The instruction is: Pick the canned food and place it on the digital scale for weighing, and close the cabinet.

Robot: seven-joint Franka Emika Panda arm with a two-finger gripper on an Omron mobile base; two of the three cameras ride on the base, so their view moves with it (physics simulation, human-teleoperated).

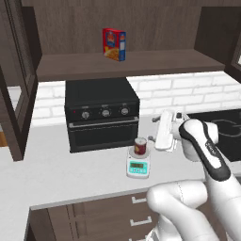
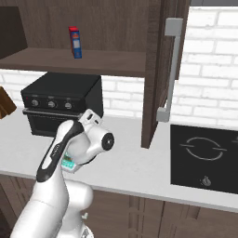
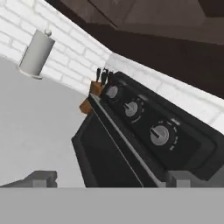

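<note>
Canned food (image 1: 140, 146) upright on digital scale (image 1: 138, 165), just left of open empty gripper (image 1: 162, 141), before toaster oven (image 1: 101, 113).

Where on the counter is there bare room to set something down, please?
Bare patches: the counter left of the scale, before the toaster oven; and between cabinet door and stovetop. Crowded: around the scale, with the can and hand.

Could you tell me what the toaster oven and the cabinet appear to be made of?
The toaster oven looks like matte black metal, with a darker, possibly glass door and silvery knobs. The cabinet looks like dark brown wood, judging by its grain streaks, with a brushed-silver, seemingly metal handle.
</note>
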